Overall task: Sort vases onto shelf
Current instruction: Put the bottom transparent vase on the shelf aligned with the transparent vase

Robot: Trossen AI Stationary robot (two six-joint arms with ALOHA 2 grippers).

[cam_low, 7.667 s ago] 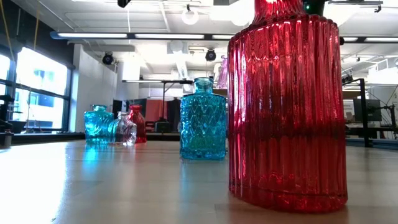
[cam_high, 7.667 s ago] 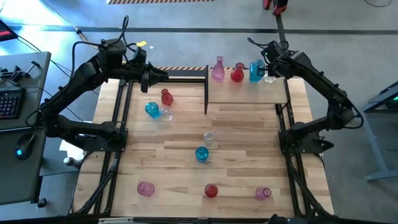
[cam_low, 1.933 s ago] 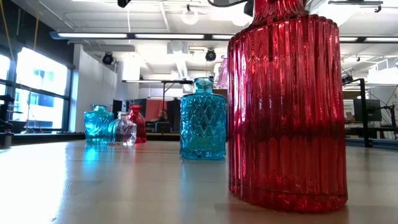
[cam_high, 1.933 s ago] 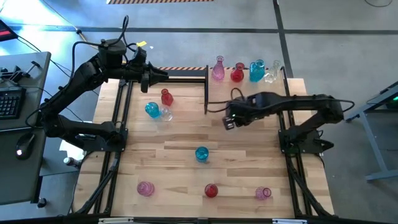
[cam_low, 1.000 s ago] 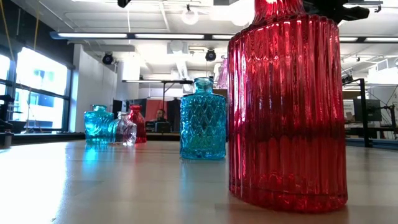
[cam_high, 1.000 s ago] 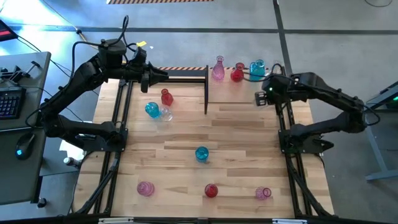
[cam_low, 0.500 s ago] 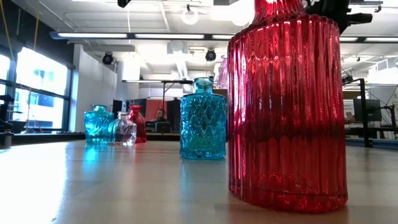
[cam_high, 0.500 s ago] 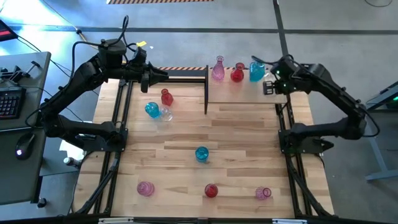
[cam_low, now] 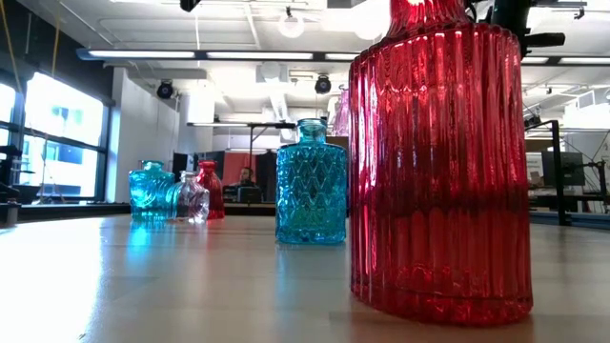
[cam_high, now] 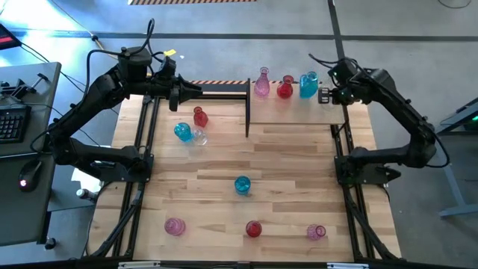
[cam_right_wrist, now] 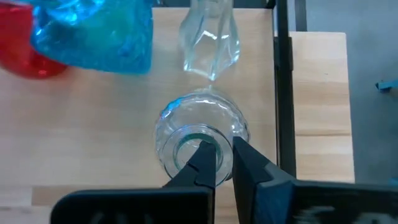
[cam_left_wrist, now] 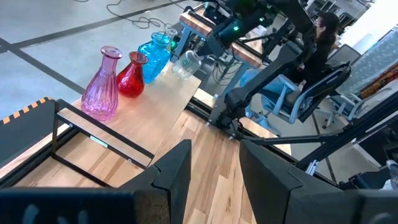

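The right gripper (cam_right_wrist: 216, 163) is being held over the far right corner of the flat light-wood shelf (cam_high: 295, 112) edged by thin black metal bars, its two dark fingers pinched narrowly on the rim of a small round clear glass vase (cam_right_wrist: 202, 134), one finger inside the mouth and one outside. Just beyond that vase a second clear glass vase with faceted sides (cam_right_wrist: 210, 38) is standing upright, and beside it a turquoise-blue glass bottle (cam_right_wrist: 93, 31) and the edge of a round red glass vase (cam_right_wrist: 25, 59) are being shown. In the high view the row is being continued away from the right gripper (cam_high: 326, 96) by the blue bottle (cam_high: 307, 84), the red vase (cam_high: 284, 88) and a tall-necked pink glass vase (cam_high: 261, 82) along the shelf's far edge. Well apart, on the planked wooden tabletop (cam_high: 299, 179), further vases are being left unsorted: a red, a blue and a clear one clustered (cam_high: 190, 127) near the left arm, a blue one (cam_high: 242, 184) in the middle, and pink, red and pink ones along the near edge. The left gripper (cam_high: 179, 93) is being held partly open and empty over the far left corner.
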